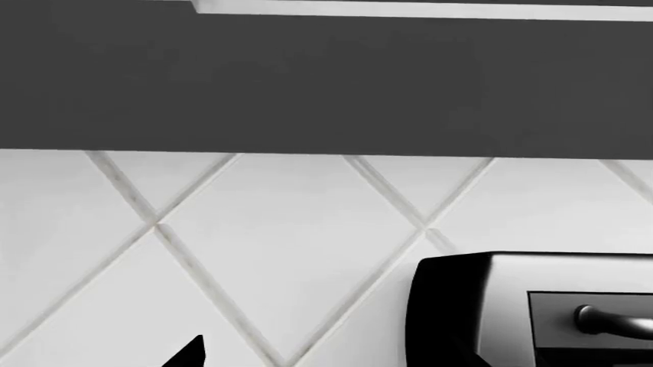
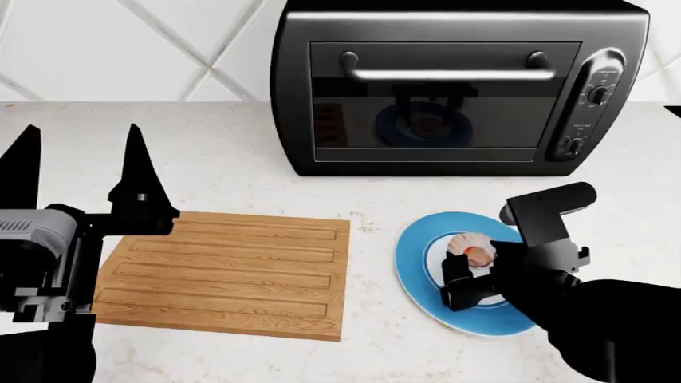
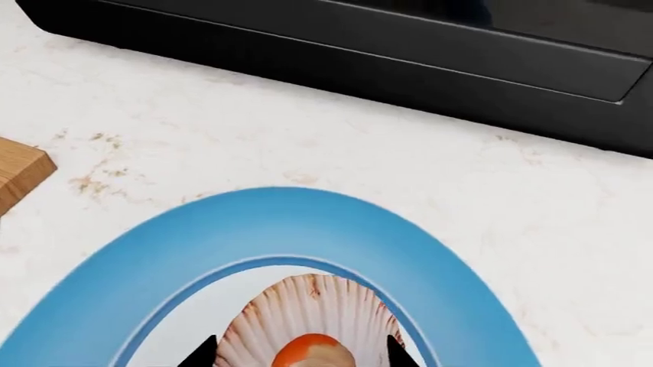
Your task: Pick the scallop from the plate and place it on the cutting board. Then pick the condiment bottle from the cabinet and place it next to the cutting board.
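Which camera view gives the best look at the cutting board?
The head view is best: the whole cutting board lies flat on the counter, left of the plate, with its grain and grooves visible. The right wrist view shows only one wooden corner of it at the picture's edge. The left wrist view does not show it at all.

We count one scallop, one blue-rimmed plate, one wooden cutting board, one black toaster oven with two knobs, and two grippers, left and right
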### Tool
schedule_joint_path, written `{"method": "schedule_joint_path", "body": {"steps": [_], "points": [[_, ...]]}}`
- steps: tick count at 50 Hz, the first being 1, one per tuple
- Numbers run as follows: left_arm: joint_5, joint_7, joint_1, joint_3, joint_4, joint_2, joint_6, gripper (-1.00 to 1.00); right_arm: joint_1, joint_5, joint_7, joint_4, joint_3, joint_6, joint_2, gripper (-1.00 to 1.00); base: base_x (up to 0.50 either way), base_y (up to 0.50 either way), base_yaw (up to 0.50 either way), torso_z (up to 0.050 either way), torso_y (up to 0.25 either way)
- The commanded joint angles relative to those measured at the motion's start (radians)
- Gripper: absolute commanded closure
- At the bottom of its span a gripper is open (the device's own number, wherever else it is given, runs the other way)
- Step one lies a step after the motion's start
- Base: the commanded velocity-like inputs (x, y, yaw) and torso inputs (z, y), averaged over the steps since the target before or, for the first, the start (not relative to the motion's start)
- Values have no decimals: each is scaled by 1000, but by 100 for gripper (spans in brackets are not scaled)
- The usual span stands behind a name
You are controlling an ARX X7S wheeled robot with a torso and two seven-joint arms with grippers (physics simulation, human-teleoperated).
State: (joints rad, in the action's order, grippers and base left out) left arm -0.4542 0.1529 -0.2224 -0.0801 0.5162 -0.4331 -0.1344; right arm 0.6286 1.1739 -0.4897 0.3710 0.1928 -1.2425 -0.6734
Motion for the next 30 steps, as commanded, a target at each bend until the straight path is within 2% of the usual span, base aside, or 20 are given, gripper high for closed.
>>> {"method": "schedule_joint_path", "body": {"steps": [1,30], "points": [[-2,3,0,1,0,-2,1,-100,0,-9,3,10,14,3,-7,100,0,0,0,0,0],[-12,13,-4,-3,9,-10,0,-100,82,84,-22,143,-19,-2,-14,100,0,0,0,0,0]]}}
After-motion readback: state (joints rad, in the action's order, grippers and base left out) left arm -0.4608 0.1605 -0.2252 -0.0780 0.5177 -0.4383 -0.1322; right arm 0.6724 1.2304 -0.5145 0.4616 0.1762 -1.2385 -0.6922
